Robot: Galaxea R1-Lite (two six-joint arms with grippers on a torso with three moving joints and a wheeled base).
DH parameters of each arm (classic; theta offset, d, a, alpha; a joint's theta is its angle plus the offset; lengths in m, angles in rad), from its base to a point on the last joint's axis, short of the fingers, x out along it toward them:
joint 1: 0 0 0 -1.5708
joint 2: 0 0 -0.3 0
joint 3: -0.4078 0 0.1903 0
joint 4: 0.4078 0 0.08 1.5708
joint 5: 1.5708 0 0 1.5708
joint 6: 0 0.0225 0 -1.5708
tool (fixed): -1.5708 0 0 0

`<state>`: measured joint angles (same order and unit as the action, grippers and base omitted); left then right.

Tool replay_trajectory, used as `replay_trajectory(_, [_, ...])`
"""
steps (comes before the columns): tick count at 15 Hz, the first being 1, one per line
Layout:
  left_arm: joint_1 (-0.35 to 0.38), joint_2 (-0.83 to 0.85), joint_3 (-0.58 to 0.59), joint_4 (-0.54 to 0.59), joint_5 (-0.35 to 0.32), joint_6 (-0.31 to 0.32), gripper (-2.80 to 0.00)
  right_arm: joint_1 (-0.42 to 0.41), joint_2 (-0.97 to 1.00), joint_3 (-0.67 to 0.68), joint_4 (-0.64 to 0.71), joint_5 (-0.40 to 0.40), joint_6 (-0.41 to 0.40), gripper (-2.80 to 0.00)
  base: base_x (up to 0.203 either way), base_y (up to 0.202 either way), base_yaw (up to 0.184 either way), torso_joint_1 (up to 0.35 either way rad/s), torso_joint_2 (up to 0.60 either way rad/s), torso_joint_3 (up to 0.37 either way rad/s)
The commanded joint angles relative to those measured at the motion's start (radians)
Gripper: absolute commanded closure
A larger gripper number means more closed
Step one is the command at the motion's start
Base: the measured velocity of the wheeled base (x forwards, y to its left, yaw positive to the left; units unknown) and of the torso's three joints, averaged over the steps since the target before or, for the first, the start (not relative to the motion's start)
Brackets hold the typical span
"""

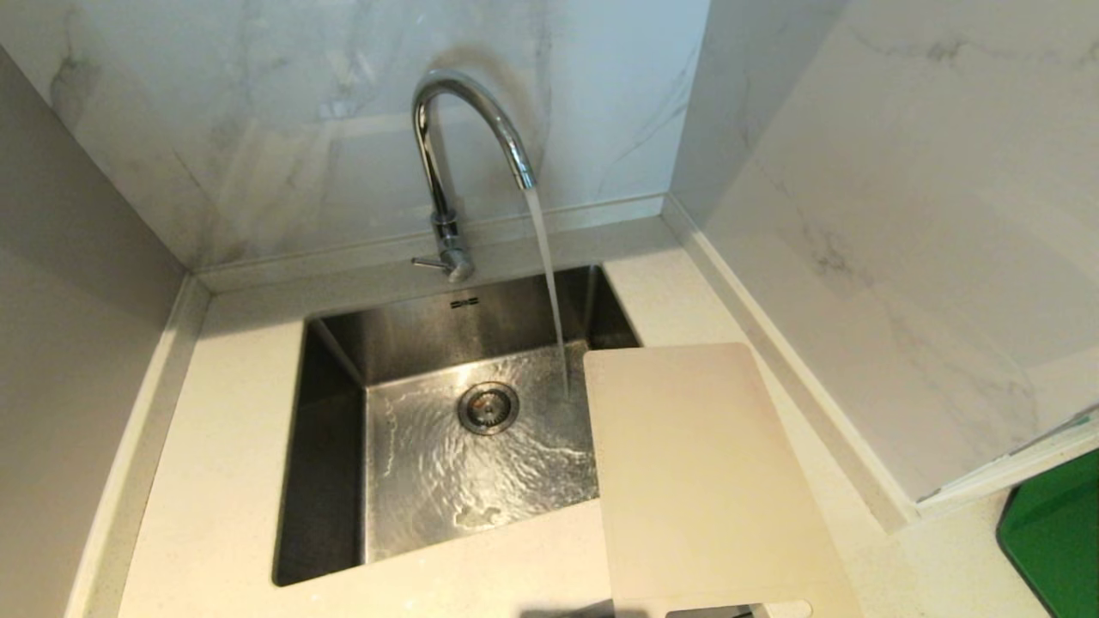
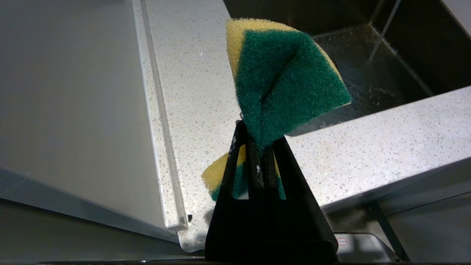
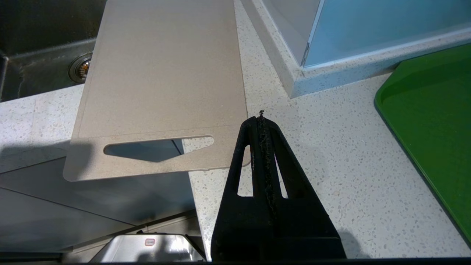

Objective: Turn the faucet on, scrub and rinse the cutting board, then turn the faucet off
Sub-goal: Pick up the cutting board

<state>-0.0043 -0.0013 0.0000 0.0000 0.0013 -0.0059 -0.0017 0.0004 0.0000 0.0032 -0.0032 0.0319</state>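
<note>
1. Faucet (image 1: 464, 146) runs; water falls into the sink (image 1: 335, 378).
2. Cutting board (image 1: 700, 481) lies on the counter (image 1: 215, 481), right of the sink, overhanging the basin and near edge.
3. Left gripper (image 2: 257, 147) is clamped on a green-and-yellow sponge (image 2: 287, 81).
4. Right gripper (image 3: 262, 119) is closed, empty, just beside the board's handle end.

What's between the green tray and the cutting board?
Only bare speckled counter and the shut right gripper, seen in the right wrist view, between green tray and cutting board.
</note>
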Motion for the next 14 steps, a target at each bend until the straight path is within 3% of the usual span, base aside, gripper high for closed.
replay_trajectory(1, [0.000, 0.000, 0.002, 0.000, 0.000, 0.000, 0.00, 0.000, 0.000, 0.000, 0.001, 0.000, 0.000, 0.00, 0.000, 0.000, 0.000, 0.000, 0.00, 0.000])
replay_trajectory(14, [0.000, 0.000, 0.002, 0.000, 0.000, 0.000, 0.00, 0.000, 0.000, 0.001, 0.001, 0.000, 0.000, 0.00, 0.000, 0.000, 0.000, 0.000, 0.00, 0.000])
